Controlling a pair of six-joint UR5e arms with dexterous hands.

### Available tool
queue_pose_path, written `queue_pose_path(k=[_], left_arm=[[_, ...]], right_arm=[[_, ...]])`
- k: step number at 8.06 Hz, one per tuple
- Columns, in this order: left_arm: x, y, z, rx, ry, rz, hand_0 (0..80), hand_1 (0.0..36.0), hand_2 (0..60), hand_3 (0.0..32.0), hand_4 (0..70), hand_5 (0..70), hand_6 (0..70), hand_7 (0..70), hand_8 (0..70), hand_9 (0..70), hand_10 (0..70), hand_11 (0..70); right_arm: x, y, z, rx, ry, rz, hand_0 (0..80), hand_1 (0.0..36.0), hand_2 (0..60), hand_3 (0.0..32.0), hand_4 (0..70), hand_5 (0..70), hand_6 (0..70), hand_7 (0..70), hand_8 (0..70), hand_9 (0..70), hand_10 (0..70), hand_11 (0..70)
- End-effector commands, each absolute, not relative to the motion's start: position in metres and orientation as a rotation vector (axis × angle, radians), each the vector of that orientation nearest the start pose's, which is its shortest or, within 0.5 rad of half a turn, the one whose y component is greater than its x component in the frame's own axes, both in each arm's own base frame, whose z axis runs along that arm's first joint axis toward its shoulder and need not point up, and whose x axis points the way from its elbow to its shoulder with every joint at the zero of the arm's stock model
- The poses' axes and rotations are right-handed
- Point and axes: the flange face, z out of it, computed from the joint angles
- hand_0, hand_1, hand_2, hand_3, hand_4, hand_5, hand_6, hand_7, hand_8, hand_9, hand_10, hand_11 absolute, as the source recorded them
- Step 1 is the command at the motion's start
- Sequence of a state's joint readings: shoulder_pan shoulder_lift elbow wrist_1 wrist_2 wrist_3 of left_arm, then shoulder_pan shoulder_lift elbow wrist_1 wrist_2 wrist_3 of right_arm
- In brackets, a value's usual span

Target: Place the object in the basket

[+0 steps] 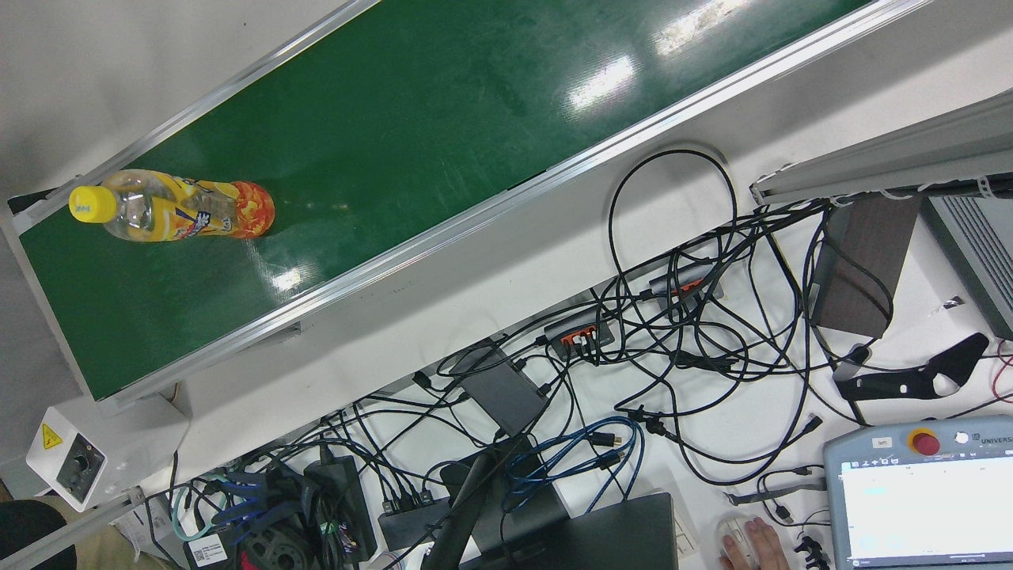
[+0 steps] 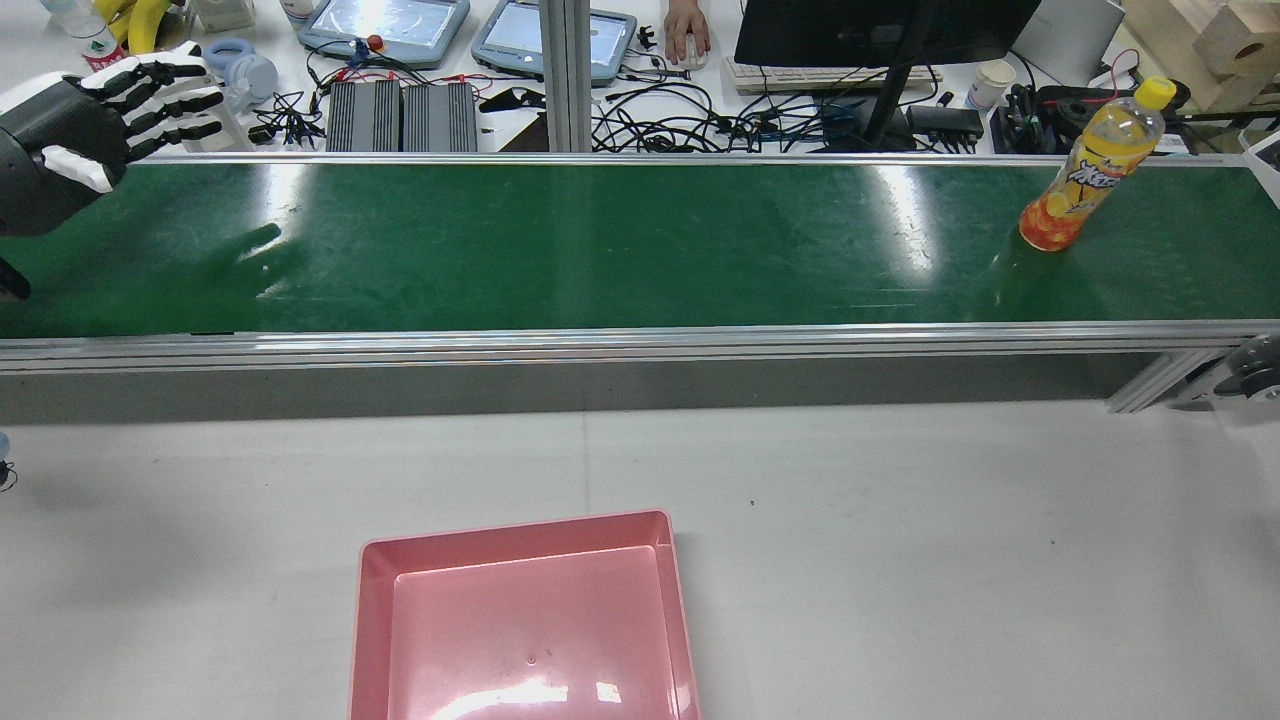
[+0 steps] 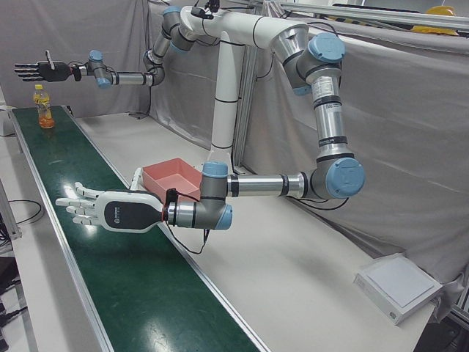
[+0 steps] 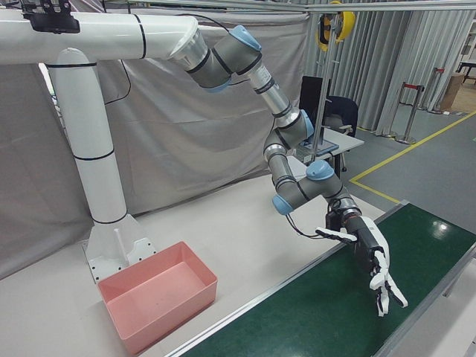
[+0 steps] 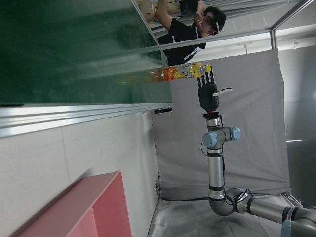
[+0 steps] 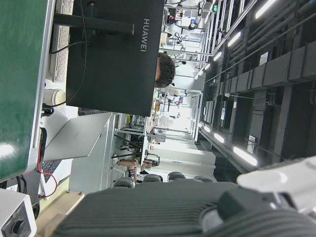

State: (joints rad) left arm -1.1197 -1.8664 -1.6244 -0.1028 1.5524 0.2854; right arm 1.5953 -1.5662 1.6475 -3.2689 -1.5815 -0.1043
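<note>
Bottle of orange drink, yellow cap, stands upright on the green conveyor belt, near the belt's right end in the rear view and about midway across its width. Nothing touches it.

Nearest the robot: pink basket on the white surface, roughly centred between the arms, its inside bare. Between basket and belt lies open white surface, then the belt's aluminium near rail.

On the belt line: left hand hovers over the belt's left end in the rear view, palm flat, fingers spread wide and holding nothing. Its shadow falls on the belt below. Bottle and left hand sit at opposite ends of the belt, well apart.

Right hand, seen in the left-front view, hangs in the air off to the side of the bottle, fingers extended and apart, empty. It does not touch the bottle. The left hand view shows the same pairing, hand raised just beside the bottle's cap end.

Beyond the belt: operators' bench, cluttered. Tangle of black cables, power bricks, two teach pendants, a dark monitor, a keyboard, a paper cup. A person's hand rests on a mouse. Bananas at the far left corner. None of this clutter reaches onto the belt.
</note>
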Motion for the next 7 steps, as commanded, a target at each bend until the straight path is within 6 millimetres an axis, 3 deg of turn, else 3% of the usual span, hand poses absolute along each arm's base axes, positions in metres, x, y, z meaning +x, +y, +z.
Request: queue_pose_path(k=[1, 7], left_arm=[[0.151, -0.6218, 0.48, -0.184, 2.385, -1.402, 48.9, 5.9, 0.0, 7.0, 12.6, 26.4, 1.8, 1.9, 10.3, 10.6, 8.4, 13.0], [0.15, -0.6219, 0.4792, -0.183, 2.387, -1.401, 49.7, 6.6, 0.0, 7.4, 12.6, 26.7, 1.8, 1.6, 10.1, 10.2, 8.2, 12.9]], right_arm=[[0.1442, -0.4844, 0.6598, -0.13, 2.212, -2.318, 0.0, 0.0, 0.0, 0.0, 0.0, 0.0, 0.0, 0.0, 0.0, 0.0, 0.0, 0.0], [0.1442, -0.4853, 0.6576, -0.129, 2.217, -2.312, 0.0, 0.0, 0.0, 0.0, 0.0, 0.0, 0.0, 0.0, 0.0, 0.0, 0.0, 0.0]])
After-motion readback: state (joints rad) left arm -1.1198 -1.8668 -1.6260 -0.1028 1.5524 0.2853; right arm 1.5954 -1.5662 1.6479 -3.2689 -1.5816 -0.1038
